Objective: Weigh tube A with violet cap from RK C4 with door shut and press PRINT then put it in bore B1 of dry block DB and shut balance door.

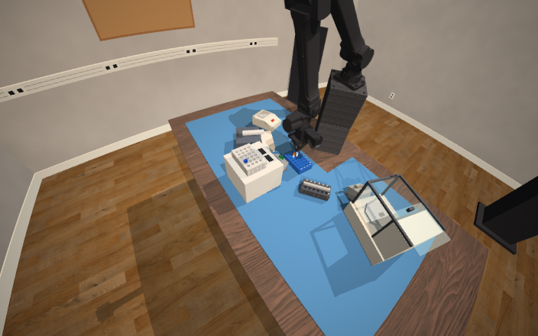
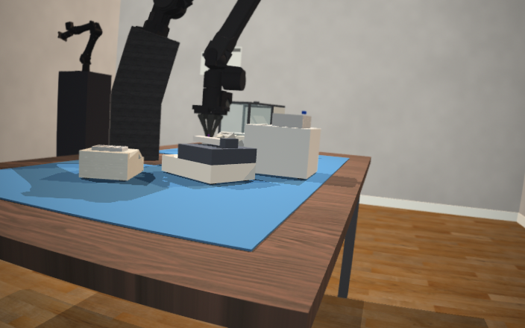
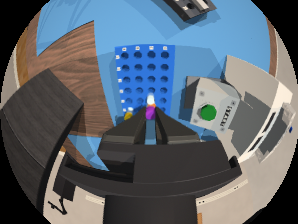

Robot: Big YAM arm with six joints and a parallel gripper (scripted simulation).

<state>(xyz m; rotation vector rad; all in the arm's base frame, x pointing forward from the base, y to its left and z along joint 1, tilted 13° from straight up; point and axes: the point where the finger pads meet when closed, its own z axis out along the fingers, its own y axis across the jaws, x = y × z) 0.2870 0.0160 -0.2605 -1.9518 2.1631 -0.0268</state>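
Note:
My gripper (image 3: 150,114) (image 2: 209,135) points down over the blue tube rack (image 3: 169,85) (image 1: 303,170), shut on tube A, whose violet cap (image 3: 150,112) (image 2: 209,136) shows between the fingertips. Its lower end is hidden, and I cannot tell whether it is clear of the rack. A white and orange item (image 3: 151,99) shows just beyond the cap; a yellow cap (image 3: 128,115) is left of the fingers. The balance (image 1: 358,234) stands at the right; its top pane (image 1: 432,234) is slid back and overhangs the box. The pan (image 1: 380,214) looks empty. The dry block (image 1: 260,121) (image 2: 104,165) stands level.
The magnet block (image 1: 314,189) stands between the rack and balance. The tall white mixer (image 1: 254,185) (image 2: 282,150) carries a blue-capped tube (image 1: 245,160) and has a green key (image 3: 208,112) beside the rack. The dark-topped spectrophotometer (image 2: 210,154) stands between the mixer and dry block.

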